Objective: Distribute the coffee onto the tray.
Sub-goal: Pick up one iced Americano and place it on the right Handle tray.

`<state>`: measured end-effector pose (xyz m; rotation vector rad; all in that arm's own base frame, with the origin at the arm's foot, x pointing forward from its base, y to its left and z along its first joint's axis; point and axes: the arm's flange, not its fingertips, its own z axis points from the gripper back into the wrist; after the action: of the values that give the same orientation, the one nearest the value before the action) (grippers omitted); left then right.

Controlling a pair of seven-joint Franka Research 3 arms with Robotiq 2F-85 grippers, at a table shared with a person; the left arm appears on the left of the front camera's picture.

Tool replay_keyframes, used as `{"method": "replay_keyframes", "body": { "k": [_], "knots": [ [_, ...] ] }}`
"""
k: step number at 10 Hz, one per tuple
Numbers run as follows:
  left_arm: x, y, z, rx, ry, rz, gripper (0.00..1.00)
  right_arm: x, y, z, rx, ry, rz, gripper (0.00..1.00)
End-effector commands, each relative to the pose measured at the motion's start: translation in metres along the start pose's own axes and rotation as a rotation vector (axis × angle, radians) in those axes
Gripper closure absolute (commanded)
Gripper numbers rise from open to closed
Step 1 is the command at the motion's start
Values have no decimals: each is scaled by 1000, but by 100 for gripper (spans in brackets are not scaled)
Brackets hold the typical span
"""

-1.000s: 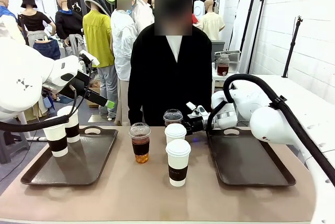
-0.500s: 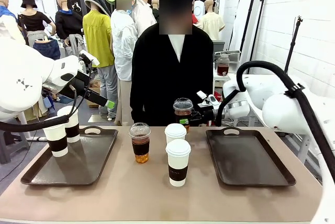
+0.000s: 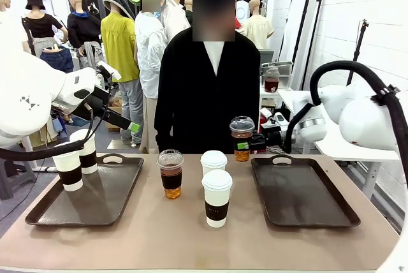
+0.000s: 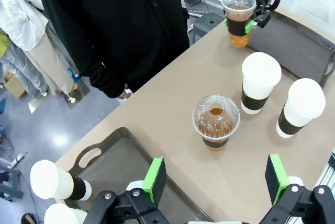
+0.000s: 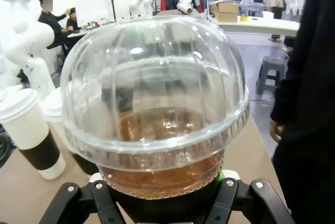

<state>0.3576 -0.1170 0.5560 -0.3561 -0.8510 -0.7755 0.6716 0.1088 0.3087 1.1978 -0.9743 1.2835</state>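
Note:
My right gripper [image 3: 250, 143] is shut on a clear dome-lidded cup of brown coffee [image 3: 241, 138], holding it upright in the air just off the far left corner of the right tray [image 3: 303, 194]. In the right wrist view that cup [image 5: 157, 114] stands between my fingers [image 5: 70, 203]. On the table's middle stand another dome-lidded cup [image 3: 170, 174] and two white lidded cups with brown sleeves [image 3: 213, 161] [image 3: 217, 198]. Two more white cups [image 3: 68, 166] [image 3: 85, 150] stand on the left tray [image 3: 95, 203]. My left gripper [image 4: 214, 182] hangs open high above the left tray's right edge.
A person in black stands at the table's far edge, hands down at the sides. The right tray's dark surface [image 4: 301, 43] lies bare beside the held cup [image 4: 239, 17]. Bare tabletop [image 3: 146, 235] runs along the front edge.
My right gripper has lifted the dome-lidded cup off the table behind the white cups and carried it rightward toward the right tray. The left arm has not moved.

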Motion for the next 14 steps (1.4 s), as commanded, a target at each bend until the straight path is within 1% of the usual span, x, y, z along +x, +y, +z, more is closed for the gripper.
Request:
{"method": "replay_keyframes", "body": {
  "k": [1,4,6,8,10,14],
  "knots": [
    [-1,1,1,-12,3,3,0,4,31,18,-64,-24,19,33],
    [-1,1,1,-12,3,3,0,-9,62,59,-140,-39,30,33],
    [-1,1,1,-12,3,3,0,-24,72,77,-164,-35,52,33],
    [-1,1,1,-12,3,3,0,-40,75,89,-164,-24,69,33],
    [-1,1,1,-12,3,3,0,-56,75,97,-166,-57,78,33],
    [-1,1,1,-12,3,3,0,-71,61,103,-168,-85,81,33]
  ]
}}
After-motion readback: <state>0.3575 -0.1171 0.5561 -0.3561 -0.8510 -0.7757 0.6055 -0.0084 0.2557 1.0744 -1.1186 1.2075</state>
